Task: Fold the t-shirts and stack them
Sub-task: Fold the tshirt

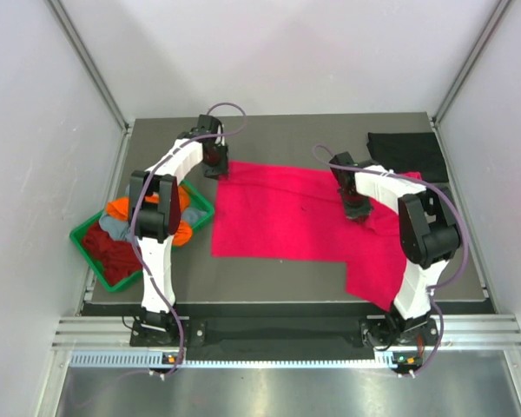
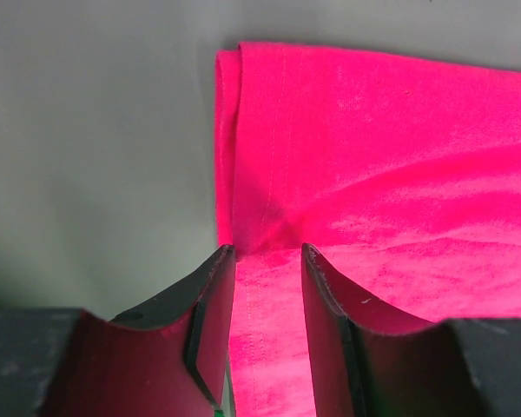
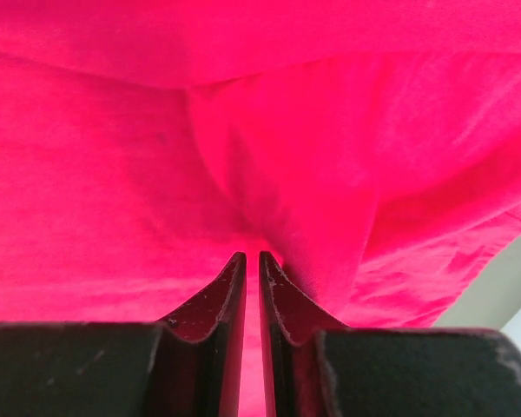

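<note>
A bright pink-red t-shirt (image 1: pixel 278 217) lies spread across the middle of the dark table, one flap reaching toward the front right. My left gripper (image 1: pixel 217 169) stands at its far left corner, open; in the left wrist view its jaws (image 2: pixel 267 248) straddle the folded hem of the pink-red t-shirt (image 2: pixel 373 148) without pinching it. My right gripper (image 1: pixel 358 211) is down on the shirt's right part. In the right wrist view it (image 3: pixel 252 254) is nearly shut over the pink-red cloth (image 3: pixel 113 174), with nothing pinched between the tips. A black t-shirt (image 1: pixel 408 155) lies folded at the back right.
A green tray (image 1: pixel 201 207) sits at the left edge holding crumpled orange (image 1: pixel 122 207), grey-blue (image 1: pixel 113 226) and dark red (image 1: pixel 108 248) tees, partly hidden by the left arm. White walls and metal posts enclose the table on three sides.
</note>
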Available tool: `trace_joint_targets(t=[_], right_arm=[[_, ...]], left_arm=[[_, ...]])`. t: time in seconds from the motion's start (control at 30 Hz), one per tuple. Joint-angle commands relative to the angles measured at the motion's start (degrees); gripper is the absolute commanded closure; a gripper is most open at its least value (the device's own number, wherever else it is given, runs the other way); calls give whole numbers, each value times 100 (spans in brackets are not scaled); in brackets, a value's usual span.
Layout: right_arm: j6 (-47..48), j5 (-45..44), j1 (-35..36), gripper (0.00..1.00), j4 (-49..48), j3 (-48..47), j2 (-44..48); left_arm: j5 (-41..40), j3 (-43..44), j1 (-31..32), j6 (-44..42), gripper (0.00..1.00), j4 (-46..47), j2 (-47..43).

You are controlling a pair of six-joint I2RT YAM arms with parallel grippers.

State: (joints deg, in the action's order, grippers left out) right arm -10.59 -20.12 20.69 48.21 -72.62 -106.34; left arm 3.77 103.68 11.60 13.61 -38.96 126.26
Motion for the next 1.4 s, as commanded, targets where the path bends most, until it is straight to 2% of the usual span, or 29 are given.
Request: trace_joint_targets(t=[0.0,0.3,0.43,0.57,0.97,1.07,1.37], right_arm=[[-5,-449,-56,88,-224,72,43],[75,-458,-284,84,-268,11,-62],[145,23,-434,82,-391,37,-97],[154,96,-548,81,-435,72,-114],[198,570,-768,82,-575,240,-106],[189,684,-785,86,-575,222,-106],[119,896,-891,83,-584,266,-193]], left_arm=[[1,-49,1,-104,59,178,21],[-52,-14,-8,-148,60,143,92],[-43,-14,1,-148,60,143,101],[-69,-14,-8,-148,60,143,57],[-122,-23,1,-165,60,125,-4],[-131,-41,-8,-165,60,117,-13],[-149,-49,-8,-183,60,125,-57]])
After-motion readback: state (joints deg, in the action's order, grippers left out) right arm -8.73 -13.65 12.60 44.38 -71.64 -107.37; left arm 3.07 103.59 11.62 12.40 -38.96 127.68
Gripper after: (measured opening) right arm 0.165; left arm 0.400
